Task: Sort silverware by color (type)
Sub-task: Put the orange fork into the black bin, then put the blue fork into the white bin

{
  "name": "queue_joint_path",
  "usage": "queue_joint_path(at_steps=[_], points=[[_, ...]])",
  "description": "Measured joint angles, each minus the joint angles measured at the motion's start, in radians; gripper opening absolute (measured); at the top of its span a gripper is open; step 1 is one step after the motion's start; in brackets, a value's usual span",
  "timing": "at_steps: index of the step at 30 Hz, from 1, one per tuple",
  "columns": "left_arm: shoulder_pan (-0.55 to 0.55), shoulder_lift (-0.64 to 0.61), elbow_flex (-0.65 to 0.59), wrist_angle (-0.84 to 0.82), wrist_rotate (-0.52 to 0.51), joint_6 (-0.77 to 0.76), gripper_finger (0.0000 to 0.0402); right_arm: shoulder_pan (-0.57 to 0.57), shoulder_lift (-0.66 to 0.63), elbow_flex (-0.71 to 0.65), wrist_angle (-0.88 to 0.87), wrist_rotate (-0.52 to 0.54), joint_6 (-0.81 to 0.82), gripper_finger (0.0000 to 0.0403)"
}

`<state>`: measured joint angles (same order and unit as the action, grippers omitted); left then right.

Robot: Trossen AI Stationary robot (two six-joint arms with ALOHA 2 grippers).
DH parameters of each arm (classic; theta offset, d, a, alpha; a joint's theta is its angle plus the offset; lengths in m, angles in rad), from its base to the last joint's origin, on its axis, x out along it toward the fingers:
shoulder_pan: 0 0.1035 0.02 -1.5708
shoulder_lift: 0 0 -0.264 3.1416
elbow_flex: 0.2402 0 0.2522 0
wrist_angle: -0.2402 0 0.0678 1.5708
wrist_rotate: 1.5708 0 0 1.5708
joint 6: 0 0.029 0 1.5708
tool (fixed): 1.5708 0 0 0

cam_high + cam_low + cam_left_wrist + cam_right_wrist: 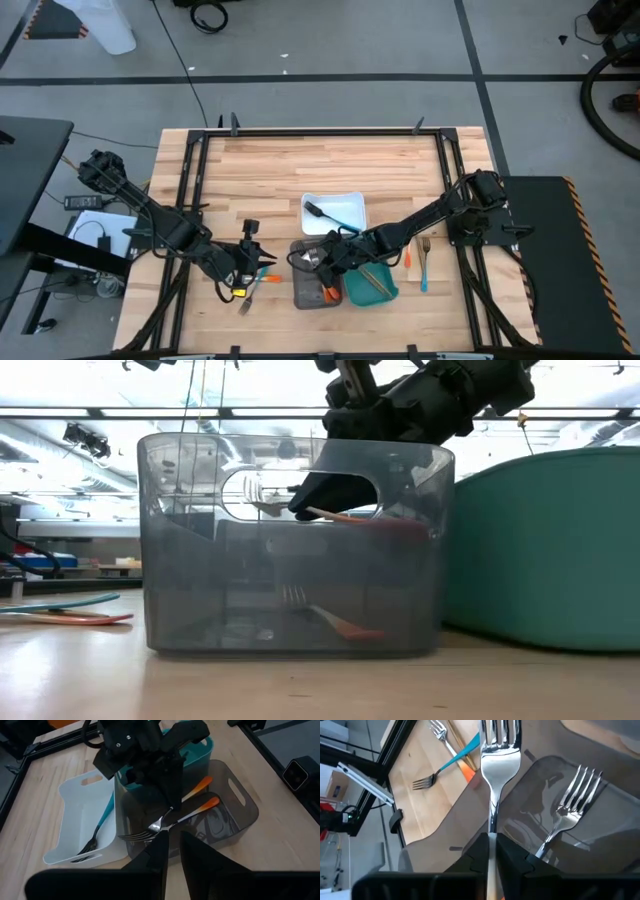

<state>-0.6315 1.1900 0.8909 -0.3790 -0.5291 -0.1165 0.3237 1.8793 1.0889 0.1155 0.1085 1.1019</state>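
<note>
The grey see-through tray [305, 290] stands near the table's front, in front of the white tray [352, 205] and left of the teal tray [385, 290]. My right gripper [325, 263] reaches into it from the right, shut on an orange-handled fork [268, 506]. A second orange-handled fork [325, 616] lies flat on the grey tray's floor. My left gripper [247, 272] hovers left of the grey tray with a narrow gap between its fingers [155, 855] and nothing in it. Loose silverware [255, 287] lies on the wood just below it. My right gripper pinches the fork's handle, just behind the metal neck, between its two fingers. The fingers slant down from the table's right and lie along the fork, whose tines stick out beyond the fingertips. The fork hangs about level inside the grey tray, clear of its floor.
A teal-handled fork [328, 213] lies in the white tray. Two more pieces [422, 262] lie on the wood right of the teal tray. A teal-handled fork [451, 759] and a metal one [437, 729] lie left of the grey tray. Black rails [190, 200] edge the table.
</note>
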Motion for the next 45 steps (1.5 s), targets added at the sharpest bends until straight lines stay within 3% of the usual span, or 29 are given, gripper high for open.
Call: queue_joint_path(at_steps=[15,22,36,45], points=[[0.0,0.0,0.0,-0.029,0.012,-0.003,0.0055,0.003,-0.002,0.0,0.0,0.048,-0.004,0.0071],[0.0,0.001,0.0,-0.14,0.114,-0.081,0.0055,0.002,-0.067,0.0,-0.007,0.048,-0.068,0.0073],[-0.005,0.002,0.0,-0.189,0.203,-0.305,0.0055,-0.015,-0.188,0.0,-0.107,0.079,-0.595,0.0073],[-0.049,0.029,-0.001,-0.189,0.206,-0.464,0.0055,-0.02,-0.278,0.0,-0.191,0.262,-0.79,0.0073]])
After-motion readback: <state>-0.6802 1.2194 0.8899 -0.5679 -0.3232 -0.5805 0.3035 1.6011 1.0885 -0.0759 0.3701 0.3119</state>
